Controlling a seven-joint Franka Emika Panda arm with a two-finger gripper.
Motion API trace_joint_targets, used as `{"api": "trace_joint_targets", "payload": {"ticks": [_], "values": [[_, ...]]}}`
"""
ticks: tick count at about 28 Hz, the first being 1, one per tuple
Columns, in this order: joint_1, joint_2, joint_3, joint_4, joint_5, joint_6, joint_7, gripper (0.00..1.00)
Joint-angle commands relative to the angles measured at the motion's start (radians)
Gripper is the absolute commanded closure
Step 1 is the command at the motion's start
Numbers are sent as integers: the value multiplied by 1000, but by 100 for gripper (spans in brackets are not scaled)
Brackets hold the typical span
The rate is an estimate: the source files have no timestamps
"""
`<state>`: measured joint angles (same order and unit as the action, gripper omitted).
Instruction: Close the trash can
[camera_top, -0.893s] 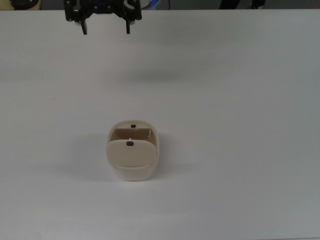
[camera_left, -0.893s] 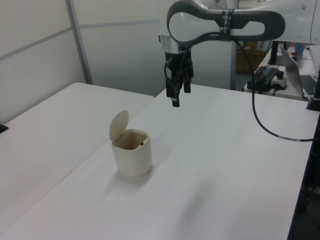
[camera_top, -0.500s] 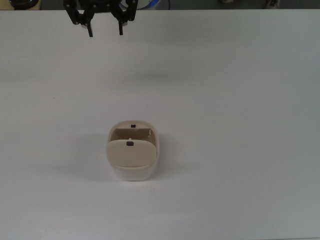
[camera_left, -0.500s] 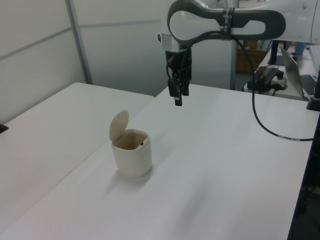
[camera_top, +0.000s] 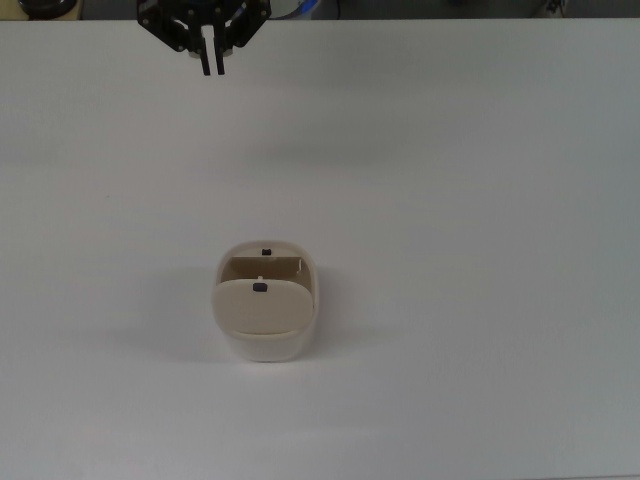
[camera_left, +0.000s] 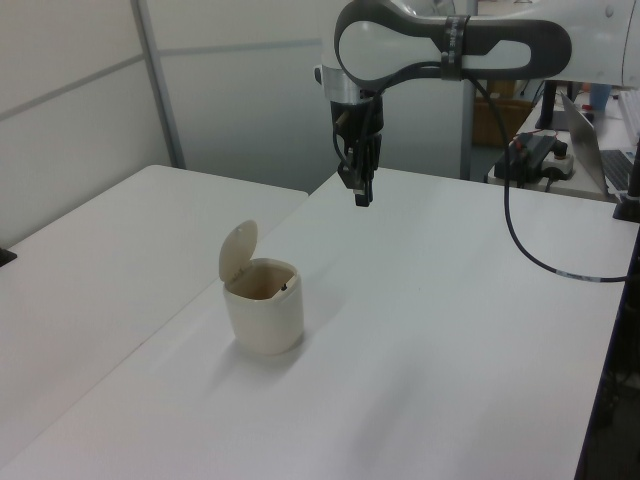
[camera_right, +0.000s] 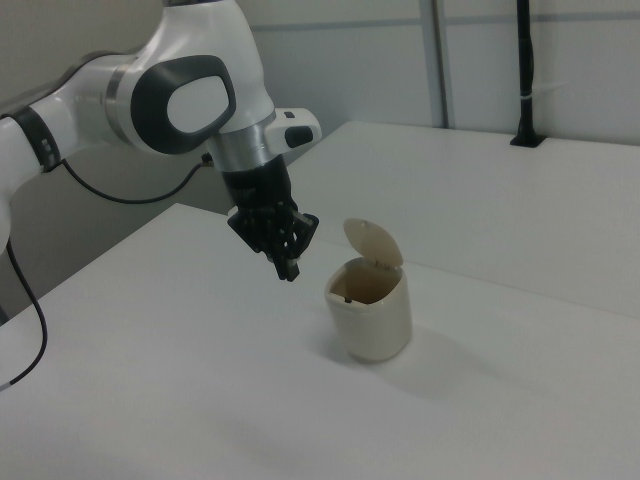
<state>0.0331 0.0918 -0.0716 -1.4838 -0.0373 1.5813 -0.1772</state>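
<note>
tool (camera_top: 211, 62) fingers together, empty, raised above the worktop (camera_top: 480, 200); trash can (camera_top: 266, 320), lid (camera_left: 238, 249) upright, stands well apart, below it.

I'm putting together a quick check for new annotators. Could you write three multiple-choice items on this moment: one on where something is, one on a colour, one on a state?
1. In the top view, where is the tool relative to the trash can?
A. Near the top edge, well above the can
B. Resting on the lid
C. Below the can, at the bottom edge

2. What colour is the trash can?
A. Bright red
B. Cream
C. Dark blue

3. What state is the lid in?
A. Shut flat on the rim
B. Lying off on the table
C. Standing raised, the can open

Answers:
1 A: the tool hangs near the top edge, clear of the trash can on the table.
2 B: its body is cream against the white table.
3 C: the lid stands up at the rim, the inside showing.
</note>
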Motion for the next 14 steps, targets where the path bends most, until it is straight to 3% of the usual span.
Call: {"api": "trace_joint_targets", "payload": {"ticks": [1, 7, 9, 14], "values": [[8, -6, -2, 0, 14, 44, -13, 100], [8, -3, -4, 0, 45, 241, -13, 100], [7, 5, -2, -1, 60, 372, -12, 100], [8, 68, -2, -1, 89, 624, 4, 100]]}}
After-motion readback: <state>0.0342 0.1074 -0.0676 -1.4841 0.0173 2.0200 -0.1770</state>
